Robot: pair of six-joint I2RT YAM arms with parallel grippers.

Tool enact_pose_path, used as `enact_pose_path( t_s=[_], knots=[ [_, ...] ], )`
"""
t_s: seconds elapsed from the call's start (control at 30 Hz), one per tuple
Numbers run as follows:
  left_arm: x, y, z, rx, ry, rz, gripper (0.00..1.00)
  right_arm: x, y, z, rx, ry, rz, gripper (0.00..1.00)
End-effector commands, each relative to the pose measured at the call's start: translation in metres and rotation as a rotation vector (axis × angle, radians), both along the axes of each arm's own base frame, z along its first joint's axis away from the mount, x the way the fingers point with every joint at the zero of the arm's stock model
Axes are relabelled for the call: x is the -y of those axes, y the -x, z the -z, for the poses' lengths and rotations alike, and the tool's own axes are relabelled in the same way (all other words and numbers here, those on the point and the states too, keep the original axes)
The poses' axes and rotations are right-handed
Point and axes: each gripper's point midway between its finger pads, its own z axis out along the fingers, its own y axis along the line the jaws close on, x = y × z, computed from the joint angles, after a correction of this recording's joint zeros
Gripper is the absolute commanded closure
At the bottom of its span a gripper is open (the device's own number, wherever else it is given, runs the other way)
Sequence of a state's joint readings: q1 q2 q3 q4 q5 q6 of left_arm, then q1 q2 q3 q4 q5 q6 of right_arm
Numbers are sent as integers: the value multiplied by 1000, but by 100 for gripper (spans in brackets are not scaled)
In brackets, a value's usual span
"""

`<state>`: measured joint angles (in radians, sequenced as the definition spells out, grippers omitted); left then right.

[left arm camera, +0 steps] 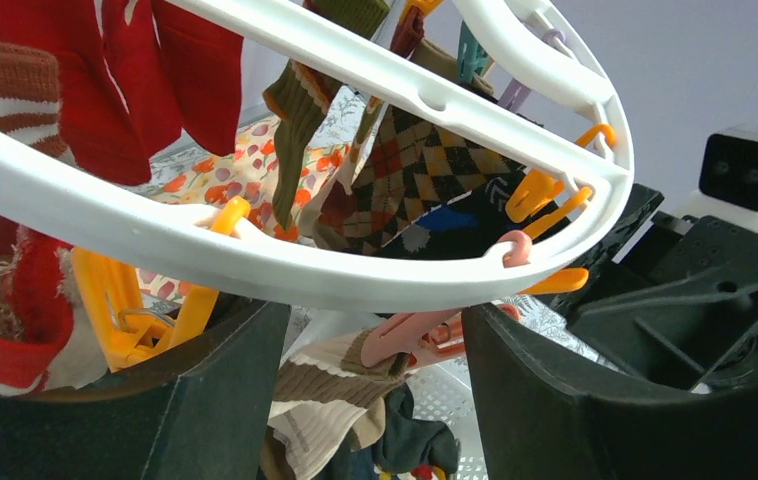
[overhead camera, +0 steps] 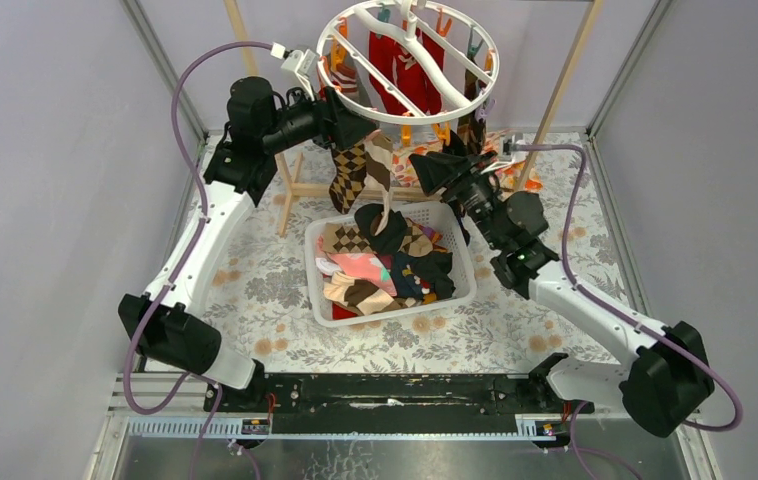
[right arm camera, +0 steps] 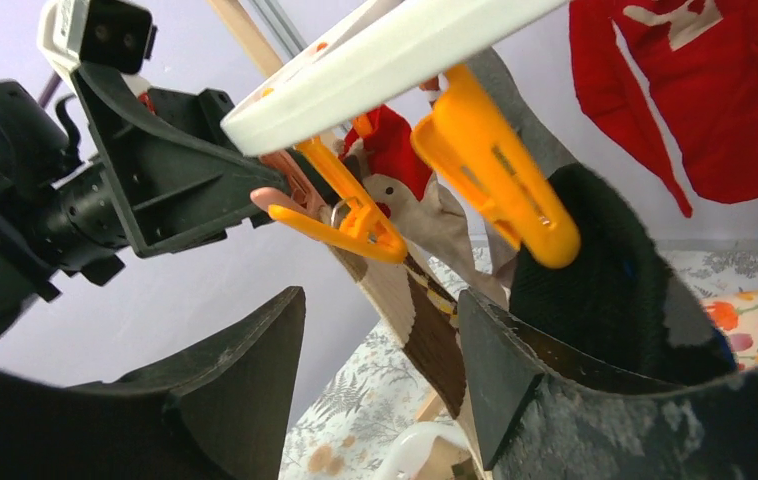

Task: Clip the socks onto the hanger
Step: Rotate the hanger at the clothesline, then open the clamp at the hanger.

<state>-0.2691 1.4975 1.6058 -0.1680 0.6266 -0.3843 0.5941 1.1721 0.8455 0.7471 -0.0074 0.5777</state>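
Note:
The white ring hanger (overhead camera: pixel 407 60) hangs at the top centre with red socks (overhead camera: pixel 395 62) clipped inside it. A brown-and-tan sock (overhead camera: pixel 381 165) and an argyle sock (overhead camera: pixel 348 178) dangle from its front rim. My left gripper (overhead camera: pixel 345 108) is open at the ring's front-left rim. In the left wrist view (left arm camera: pixel 375 370) the rim (left arm camera: pixel 255 260) crosses just above the fingers, and a pink clip (left arm camera: pixel 420 335) between them bites the brown-and-tan sock (left arm camera: pixel 325 400). My right gripper (overhead camera: pixel 435 168) is open below the front rim. In the right wrist view (right arm camera: pixel 380 340) the same sock (right arm camera: pixel 425 320) hangs between the jaws, beside a black sock (right arm camera: pixel 605 270) on an orange clip (right arm camera: pixel 495 165).
A white basket (overhead camera: pixel 395 316) holding several loose socks sits on the floral cloth (overhead camera: pixel 255 290) under the hanger. The wooden rack's leg (overhead camera: pixel 290 190) stands left of the basket and its post (overhead camera: pixel 565 80) at the right. Metal frame posts and grey walls close both sides.

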Motion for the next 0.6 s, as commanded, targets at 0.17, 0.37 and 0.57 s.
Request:
enact_pose_path(
  t_s=[0.17, 0.37, 0.57],
  knots=[
    [-7, 12, -19, 61, -14, -15, 29, -13, -8, -34, 234, 24, 222, 39],
    [-10, 17, -24, 72, -21, -20, 30, -5, -18, -35, 241, 115, 430, 42],
    [-12, 17, -26, 73, -23, -23, 30, -4, -27, -47, 292, 190, 516, 49]
  ],
)
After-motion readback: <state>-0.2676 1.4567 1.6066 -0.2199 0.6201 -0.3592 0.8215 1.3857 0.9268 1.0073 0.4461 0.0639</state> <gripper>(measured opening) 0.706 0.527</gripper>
